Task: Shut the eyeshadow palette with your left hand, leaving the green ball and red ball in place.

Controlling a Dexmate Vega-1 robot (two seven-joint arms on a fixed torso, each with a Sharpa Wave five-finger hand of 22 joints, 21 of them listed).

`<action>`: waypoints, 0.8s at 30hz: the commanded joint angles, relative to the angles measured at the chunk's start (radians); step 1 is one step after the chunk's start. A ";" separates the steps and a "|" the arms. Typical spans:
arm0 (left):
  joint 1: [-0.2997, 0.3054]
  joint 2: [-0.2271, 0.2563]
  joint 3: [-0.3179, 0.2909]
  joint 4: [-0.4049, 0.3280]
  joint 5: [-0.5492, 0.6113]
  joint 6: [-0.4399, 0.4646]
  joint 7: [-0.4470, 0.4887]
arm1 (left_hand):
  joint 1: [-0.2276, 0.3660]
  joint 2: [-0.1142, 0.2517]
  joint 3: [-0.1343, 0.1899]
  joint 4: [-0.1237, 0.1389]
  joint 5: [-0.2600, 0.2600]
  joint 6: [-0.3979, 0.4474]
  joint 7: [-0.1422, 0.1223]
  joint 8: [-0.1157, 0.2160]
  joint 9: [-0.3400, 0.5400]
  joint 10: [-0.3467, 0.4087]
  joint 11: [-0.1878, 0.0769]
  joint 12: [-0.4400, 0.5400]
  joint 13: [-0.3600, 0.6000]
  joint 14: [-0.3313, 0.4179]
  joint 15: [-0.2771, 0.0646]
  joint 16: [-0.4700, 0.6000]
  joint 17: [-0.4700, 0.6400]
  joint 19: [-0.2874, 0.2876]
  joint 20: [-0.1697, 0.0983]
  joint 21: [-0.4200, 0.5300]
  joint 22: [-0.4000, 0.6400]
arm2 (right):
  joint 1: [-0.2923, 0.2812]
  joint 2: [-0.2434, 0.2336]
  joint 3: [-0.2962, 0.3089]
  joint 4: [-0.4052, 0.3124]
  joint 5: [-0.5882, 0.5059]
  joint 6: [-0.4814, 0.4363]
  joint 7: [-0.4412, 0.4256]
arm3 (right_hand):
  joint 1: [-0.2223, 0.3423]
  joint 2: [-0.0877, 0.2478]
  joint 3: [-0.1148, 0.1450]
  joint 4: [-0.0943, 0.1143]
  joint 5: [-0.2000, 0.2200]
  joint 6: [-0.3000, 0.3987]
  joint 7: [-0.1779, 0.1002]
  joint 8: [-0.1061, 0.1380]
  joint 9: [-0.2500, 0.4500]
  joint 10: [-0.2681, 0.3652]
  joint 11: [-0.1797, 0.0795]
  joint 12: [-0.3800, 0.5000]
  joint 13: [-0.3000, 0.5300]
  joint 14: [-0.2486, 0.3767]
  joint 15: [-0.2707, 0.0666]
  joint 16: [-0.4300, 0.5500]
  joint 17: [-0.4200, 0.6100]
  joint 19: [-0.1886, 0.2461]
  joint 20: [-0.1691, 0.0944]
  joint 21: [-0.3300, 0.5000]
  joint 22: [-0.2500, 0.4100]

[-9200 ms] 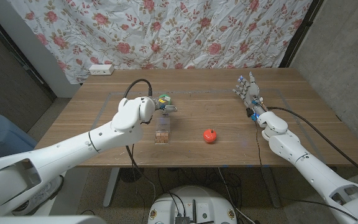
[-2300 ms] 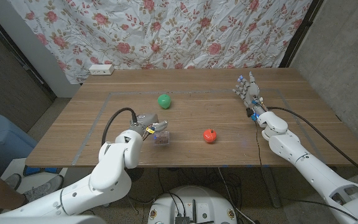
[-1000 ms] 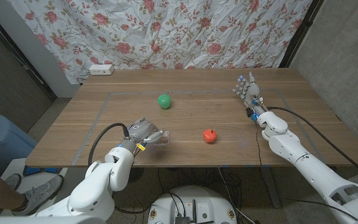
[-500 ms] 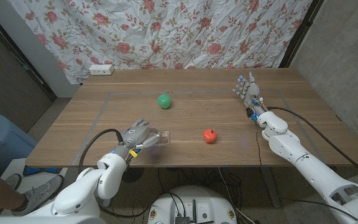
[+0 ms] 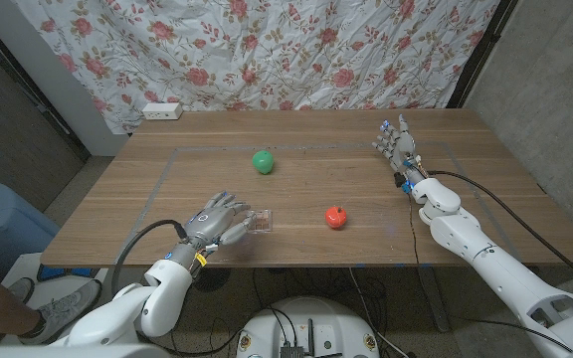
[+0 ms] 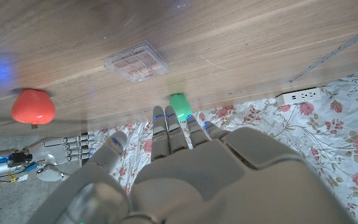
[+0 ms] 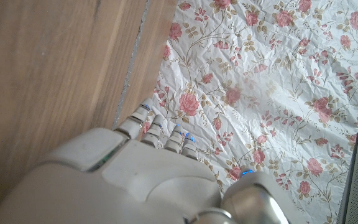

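Note:
The eyeshadow palette (image 5: 259, 221) lies flat on the table with its clear lid down; in the left wrist view the palette (image 6: 135, 61) shows its squares of colour through the lid. My left hand (image 5: 221, 218) hovers just left of it near the front edge, fingers spread, holding nothing; its palm (image 6: 173, 168) shows in the left wrist view. The green ball (image 5: 262, 161) (image 6: 179, 102) sits farther back. The red ball (image 5: 336, 216) (image 6: 33, 106) sits right of the palette. My right hand (image 5: 396, 145) (image 7: 154, 168) stands at the right with fingers straight and nothing in it.
A flowered cloth (image 5: 267, 50) hangs behind the wooden table (image 5: 167, 179). A white power strip (image 5: 162, 110) lies at the back left corner. A taped outline (image 5: 175, 151) marks the working area. My right hand (image 6: 55, 150) also shows in the left wrist view.
My left arm has drawn back toward the front left corner, and its hand has come off the palette. The palette, both balls and the right arm have stayed put.

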 commanded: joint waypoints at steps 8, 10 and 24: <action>0.085 0.004 -0.056 0.117 -0.035 -0.144 0.102 | -0.016 0.035 -0.038 0.049 0.007 -0.142 -0.030 -0.002 0.000 -0.139 -0.027 -0.004 0.001 -0.069 0.002 0.002 0.006 -0.042 -0.013 0.007 0.003 | 0.000 0.000 0.000 0.000 0.000 0.000 0.000 | 0.000 0.098 0.000 0.006 0.004 0.002 -0.009 0.005 0.005 0.000 -0.008 0.005 0.001 -0.004 -0.118 0.006 0.004 0.004 0.000 0.006 0.003; 0.080 0.006 -0.053 0.129 -0.033 -0.162 0.105 | -0.016 0.036 -0.042 0.051 0.008 -0.148 -0.035 0.000 0.000 -0.146 -0.030 -0.002 0.000 -0.082 -0.001 0.001 0.006 -0.056 -0.015 0.003 0.003 | 0.000 0.000 0.000 0.000 0.000 0.000 0.000 | 0.000 0.098 0.000 0.006 0.004 0.002 -0.008 0.005 0.005 0.000 -0.008 0.005 0.001 -0.004 -0.118 0.006 0.004 0.005 0.000 0.006 0.003; 0.031 0.031 -0.005 0.200 0.018 -0.248 0.090 | -0.026 0.080 -0.078 0.078 0.012 -0.229 -0.037 0.000 0.002 -0.225 -0.027 -0.001 0.001 -0.182 -0.016 0.002 0.013 -0.128 -0.017 0.002 0.007 | 0.000 0.000 0.000 0.000 0.000 0.000 0.000 | 0.000 0.098 0.000 0.006 0.004 0.001 -0.008 0.005 0.005 -0.001 -0.008 0.005 0.001 -0.004 -0.117 0.006 0.004 0.004 0.000 0.006 0.003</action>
